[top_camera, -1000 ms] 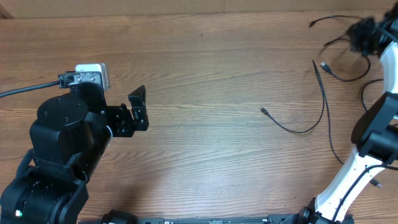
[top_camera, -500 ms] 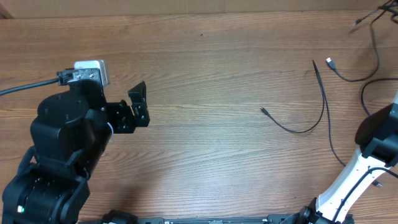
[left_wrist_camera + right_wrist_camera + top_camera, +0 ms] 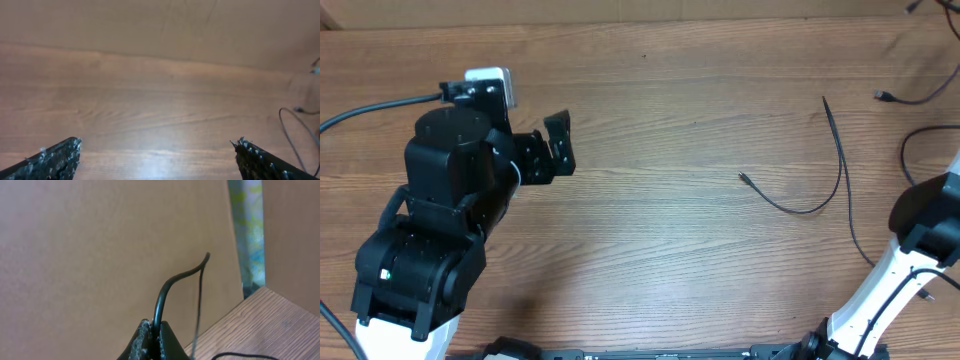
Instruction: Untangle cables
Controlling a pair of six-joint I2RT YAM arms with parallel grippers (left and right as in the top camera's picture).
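A brown wood-grain laminate bench (image 3: 670, 230) fills the overhead view, its grain running left to right. Along its far edge stands a plain tan flat board (image 3: 620, 8), matte and unmarked. In the left wrist view this board rises as a back wall, and a soft pale glare (image 3: 155, 160) lies on the bench near the bottom. In the right wrist view a narrow vertical strip of blurred blue-green (image 3: 247, 230) shows between the board and a second tan panel (image 3: 295, 230); what lies there cannot be told.

Open table (image 3: 650, 260) mid-span; loose cable (image 3: 841, 165) (several strands) crosses right side.
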